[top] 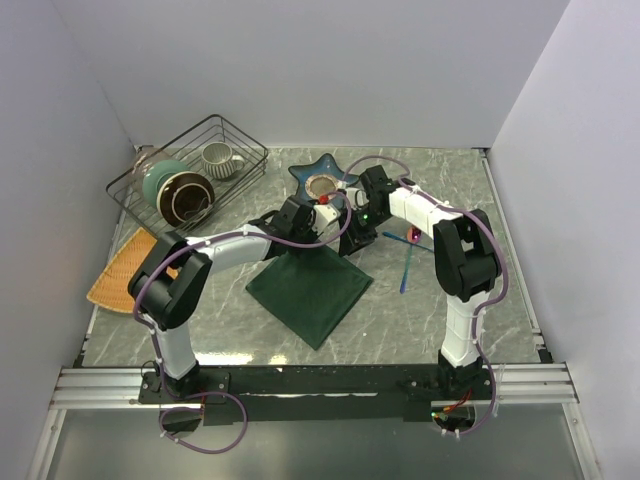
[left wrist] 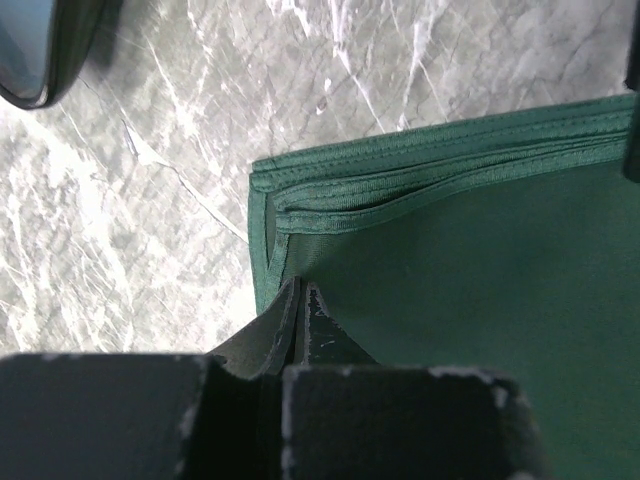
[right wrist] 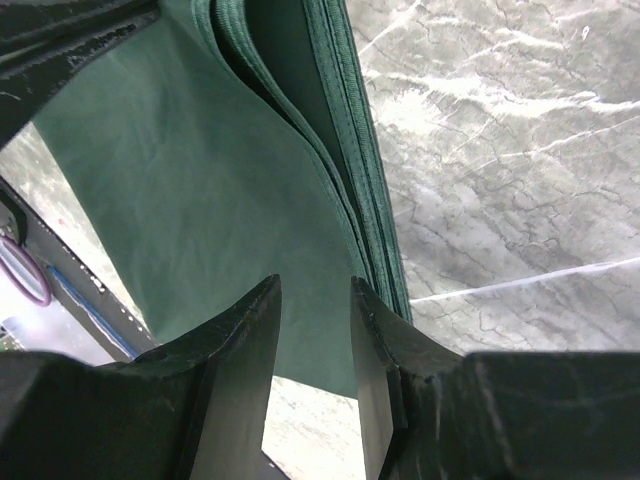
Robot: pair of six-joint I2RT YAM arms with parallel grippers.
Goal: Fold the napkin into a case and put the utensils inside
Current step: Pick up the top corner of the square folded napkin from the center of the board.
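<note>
Grey marble table (top: 220,320) is enclosed by white walls (top: 300,70). The folded napkin (top: 310,285) is seen at table centre, with the blue and pink utensils (top: 405,268) lying just right of it. The left gripper (left wrist: 300,300) is pressed together at the napkin's corner, a pinch not confirmed; the right gripper (right wrist: 315,300) is held partly spread at its layered edge
</note>
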